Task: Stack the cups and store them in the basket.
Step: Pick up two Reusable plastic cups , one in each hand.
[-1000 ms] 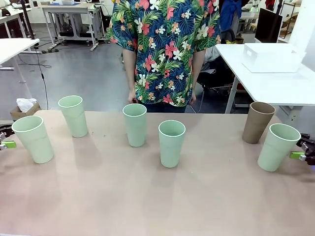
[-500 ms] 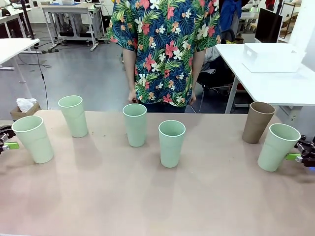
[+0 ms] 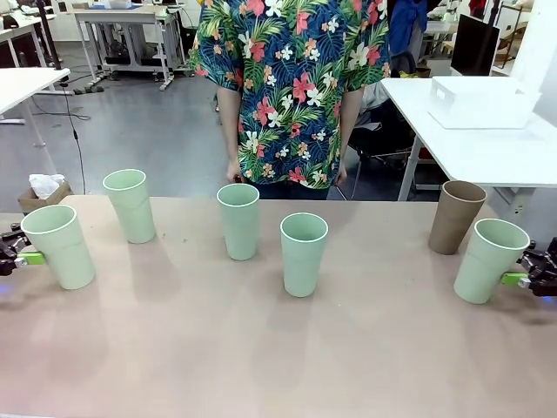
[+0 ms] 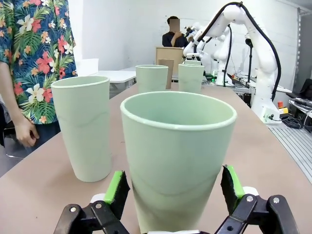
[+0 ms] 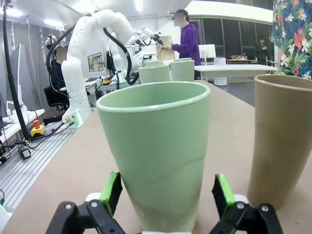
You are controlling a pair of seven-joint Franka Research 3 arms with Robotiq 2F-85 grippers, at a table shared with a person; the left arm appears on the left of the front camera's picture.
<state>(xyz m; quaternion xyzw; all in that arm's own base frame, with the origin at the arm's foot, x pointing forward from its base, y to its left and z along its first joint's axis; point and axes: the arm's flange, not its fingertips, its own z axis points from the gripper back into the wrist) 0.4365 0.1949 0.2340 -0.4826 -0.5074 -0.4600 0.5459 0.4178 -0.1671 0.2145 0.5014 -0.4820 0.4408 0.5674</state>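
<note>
The left gripper (image 4: pixel 174 187) has one finger on each side of the first green cup (image 4: pixel 178 146), around the middle of its height. Its green pads (image 4: pixel 117 187) sit close beside the cup, and they do not squeeze it. Just past this gripper, a bit to one side, stands the second green cup (image 3: pixel 130 206). Farther off, between the two grippers, stand the third green cup (image 3: pixel 238 222) and the fourth green cup (image 3: pixel 304 255), with a person (image 3: pixel 291 87) behind them. All cups stand upright on the brown table (image 3: pixel 261 366). The right gripper (image 5: pixel 168 195) has its fingers spread wide around the last green cup (image 5: pixel 158 146), and a small gap shows at one pad. The brown cup (image 5: pixel 282 141) stands just beside that gripper. The white basket (image 3: pixel 483 103) sits well beyond it, on another white table (image 3: pixel 487 157).
</note>
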